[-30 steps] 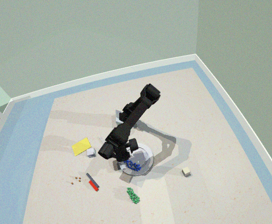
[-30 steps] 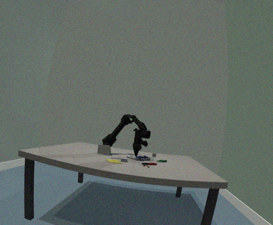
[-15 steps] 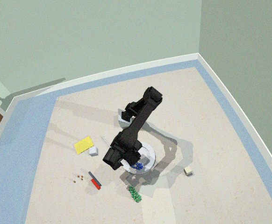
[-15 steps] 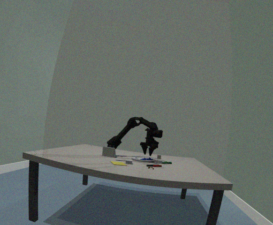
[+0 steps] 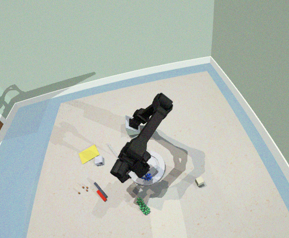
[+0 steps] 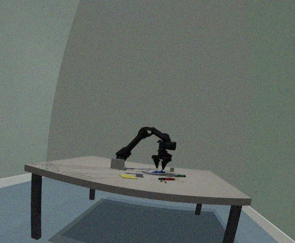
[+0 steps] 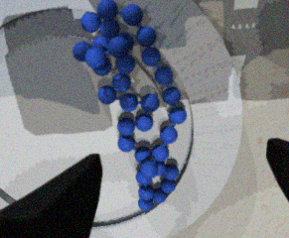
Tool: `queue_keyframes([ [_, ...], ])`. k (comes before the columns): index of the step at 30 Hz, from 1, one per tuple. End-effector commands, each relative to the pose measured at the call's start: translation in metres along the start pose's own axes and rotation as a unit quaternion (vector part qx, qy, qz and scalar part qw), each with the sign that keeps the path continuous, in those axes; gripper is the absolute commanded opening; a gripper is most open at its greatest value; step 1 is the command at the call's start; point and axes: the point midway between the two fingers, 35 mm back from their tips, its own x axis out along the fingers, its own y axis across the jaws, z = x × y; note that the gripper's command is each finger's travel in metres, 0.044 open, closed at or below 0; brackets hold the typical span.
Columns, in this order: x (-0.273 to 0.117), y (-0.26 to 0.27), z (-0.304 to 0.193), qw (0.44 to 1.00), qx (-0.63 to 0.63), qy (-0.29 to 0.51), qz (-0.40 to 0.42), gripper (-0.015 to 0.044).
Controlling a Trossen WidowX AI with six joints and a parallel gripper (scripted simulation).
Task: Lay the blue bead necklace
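Note:
The blue bead necklace [image 5: 147,176] [image 6: 158,171] [image 7: 118,46] lies bunched in a narrow, folded loop on the round bead board [image 5: 161,166] [image 7: 218,149]. In the wrist view its beads are mostly inside the dark circular groove line [image 7: 191,134], on the right side, with the upper part doubled up in a cluster. The lower end comes close to the line. My gripper [image 6: 160,168] [image 7: 183,155] is open and empty, fingers pointing down, a little above the board. In the wrist view the necklace's lower end is between the fingertips' directions, beyond them. In the top view the arm hides the fingers and part of the board.
A green bead string [image 5: 142,206] [image 6: 180,175] lies beside the board. A red and dark marker [image 5: 101,195], several small brown beads [image 5: 87,190], a yellow sheet [image 5: 89,154] and a whitish block [image 5: 99,160] lie nearby. A cream block [image 5: 199,181] is across the board.

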Motion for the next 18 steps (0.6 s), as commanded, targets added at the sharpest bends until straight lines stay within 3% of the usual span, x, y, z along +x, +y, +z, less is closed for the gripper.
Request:
queue_keyframes([
  [1, 0.007, 0.002, -0.001, 1.0, 0.003, 0.001, 0.005, 0.038],
  [18, 0.03, 0.005, -0.001, 1.0, 0.005, 0.001, 0.01, 0.038],
])
